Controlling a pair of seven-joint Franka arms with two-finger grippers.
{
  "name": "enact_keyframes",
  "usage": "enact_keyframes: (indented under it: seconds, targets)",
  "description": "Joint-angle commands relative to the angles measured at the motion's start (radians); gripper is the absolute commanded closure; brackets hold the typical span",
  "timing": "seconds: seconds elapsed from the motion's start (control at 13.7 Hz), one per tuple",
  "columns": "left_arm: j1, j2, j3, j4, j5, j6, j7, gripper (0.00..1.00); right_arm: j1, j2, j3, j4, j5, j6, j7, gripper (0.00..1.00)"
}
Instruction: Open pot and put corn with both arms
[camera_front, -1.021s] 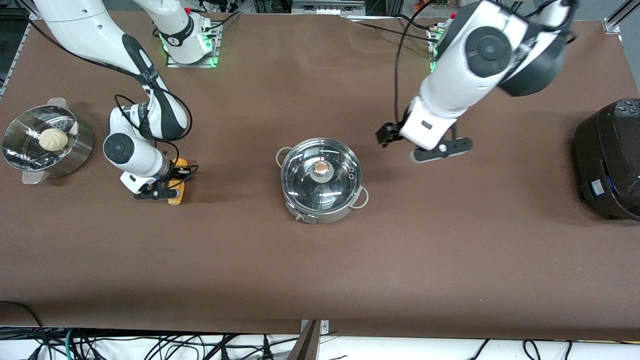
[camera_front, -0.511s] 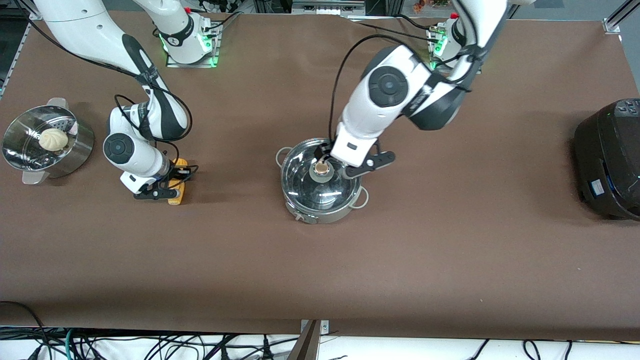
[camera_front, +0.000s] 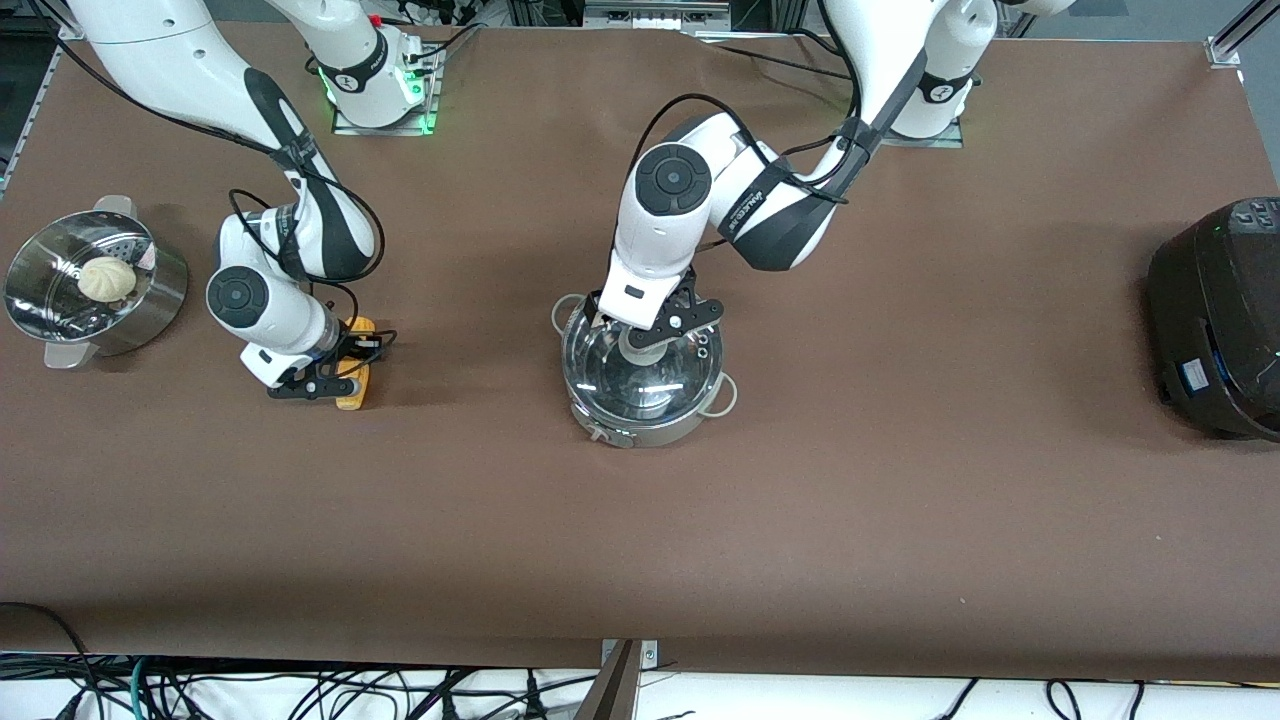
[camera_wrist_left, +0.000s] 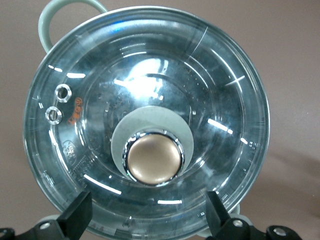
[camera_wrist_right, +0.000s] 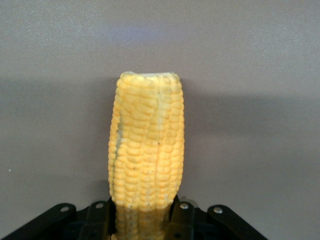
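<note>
- The pot (camera_front: 642, 375) stands mid-table with its glass lid (camera_wrist_left: 145, 125) on; its tan knob (camera_wrist_left: 153, 159) sits at the lid's centre
- The left gripper (camera_front: 648, 322) hangs over the lid, fingers (camera_wrist_left: 76, 216) spread wide to either side of the knob, not touching it
- The right gripper (camera_front: 322, 378) is low at the table toward the right arm's end, clamped on the corn (camera_wrist_right: 146, 160); the cob rests on the brown table (camera_front: 900, 480)
- The steamer bowl (camera_front: 95, 290) with a bun (camera_front: 107, 277) is near that end's edge; the black cooker (camera_front: 1220, 320) stands at the left arm's end
</note>
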Motion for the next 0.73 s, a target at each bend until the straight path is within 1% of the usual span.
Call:
enact_keyframes:
  seconds: [0.0,0.15,0.51,0.66]
  targets:
    - [-0.01,0.022,0.029,0.058,0.034,-0.013,-0.013,0.0,0.001,-0.006,0.002,0.0,-0.017,-0.001,-0.001,1.0]
    - [-0.01,0.037,0.032,0.081,0.058,-0.013,-0.001,0.0,0.001,-0.006,0.002,0.0,-0.017,-0.001,-0.001,1.0]
    - [-0.015,0.049,0.034,0.079,0.058,0.004,0.002,0.03,0.001,-0.006,0.002,0.0,-0.017,-0.001,-0.001,1.0]
    - [-0.015,0.054,0.034,0.079,0.058,0.004,0.007,0.11,0.001,-0.006,0.002,0.0,-0.017,-0.001,-0.001,1.0]
